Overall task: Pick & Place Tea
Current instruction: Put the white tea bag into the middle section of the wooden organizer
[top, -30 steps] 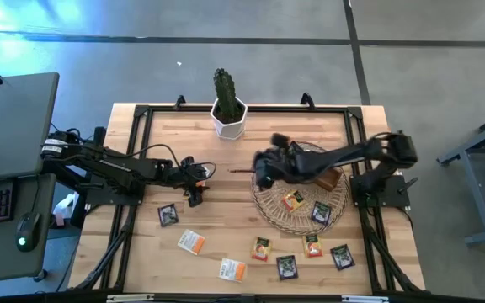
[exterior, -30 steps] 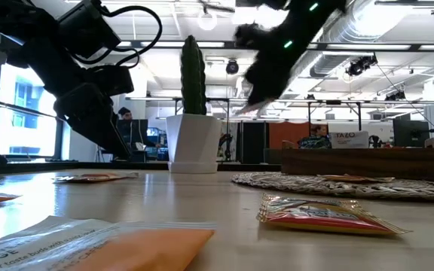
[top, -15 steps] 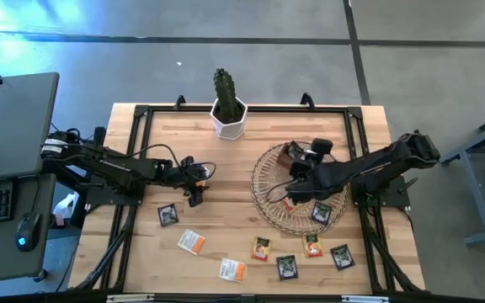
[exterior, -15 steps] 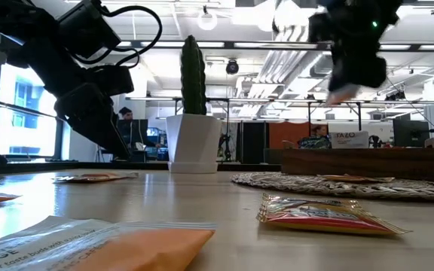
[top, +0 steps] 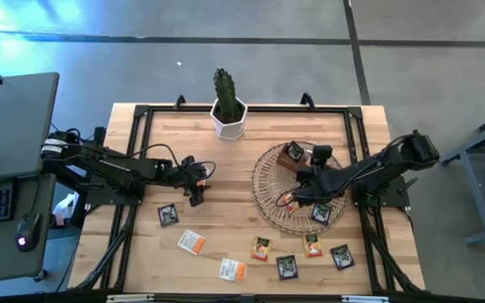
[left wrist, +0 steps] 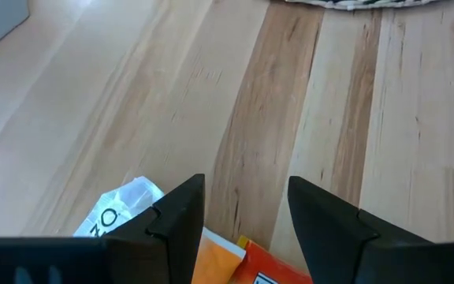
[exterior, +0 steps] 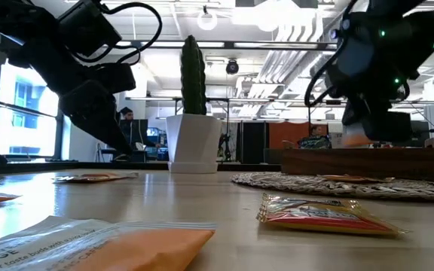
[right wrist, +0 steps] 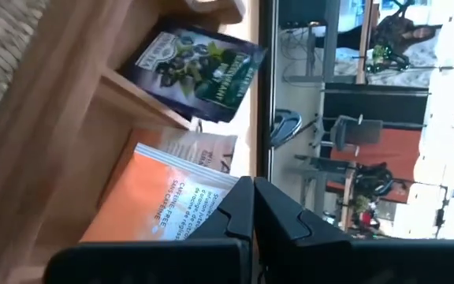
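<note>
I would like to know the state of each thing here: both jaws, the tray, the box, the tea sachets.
Left gripper: jaws open, empty, above the table.
Right gripper: jaws shut, over the wicker tray.
Wicker tray: flat on the table, holds sachets.
Wooden box: holds an orange sachet.
Loose sachets: lying flat on the table.

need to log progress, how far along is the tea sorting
Early stage. Done: two tea sachets lie on the round wicker tray, one yellow-red, one dark. In hand: the right gripper hangs over the tray, fingers shut on an orange-and-white sachet. Left: about eight sachets on the wooden table, like the black one near the open left gripper.
</note>
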Robot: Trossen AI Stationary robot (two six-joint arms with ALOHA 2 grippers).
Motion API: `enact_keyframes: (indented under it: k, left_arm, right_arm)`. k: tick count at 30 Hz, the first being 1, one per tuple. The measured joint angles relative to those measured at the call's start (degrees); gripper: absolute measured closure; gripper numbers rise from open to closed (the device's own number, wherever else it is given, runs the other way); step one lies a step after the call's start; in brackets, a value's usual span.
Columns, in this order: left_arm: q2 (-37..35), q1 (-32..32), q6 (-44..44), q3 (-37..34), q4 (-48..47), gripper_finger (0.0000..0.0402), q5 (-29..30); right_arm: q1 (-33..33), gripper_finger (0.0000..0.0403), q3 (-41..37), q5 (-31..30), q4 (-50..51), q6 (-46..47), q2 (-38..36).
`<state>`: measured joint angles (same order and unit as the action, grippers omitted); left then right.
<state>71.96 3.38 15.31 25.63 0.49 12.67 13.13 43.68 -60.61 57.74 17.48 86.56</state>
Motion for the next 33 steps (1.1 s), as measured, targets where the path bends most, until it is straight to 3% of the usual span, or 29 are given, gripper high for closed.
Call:
enact_keyframes:
  k: [6,14,27,33]
  left_arm:
    - [0.0,0.0,0.0,0.0,0.0,0.0220,0.4]
    - [0.0,0.0,0.0,0.0,0.0,0.0220,0.6]
    - [0.0,0.0,0.0,0.0,0.0,0.0220,0.5]
    - [0.0,0.0,0.0,0.0,0.0,0.0220,0.5]
  right_arm:
    - [-0.4,0.0396,-0.8,-1.9,-6.7,-4.4,0.0]
    - [-2.9,0.0399,-0.7,-1.9,-7.2,-6.0,0.0]
    - [-4.5,0.0321,-0.7,-1.6,-7.5,-6.0,0.0]
    - [-4.4,0.0307,1.0,0.6,-7.4,-6.1,0.0]
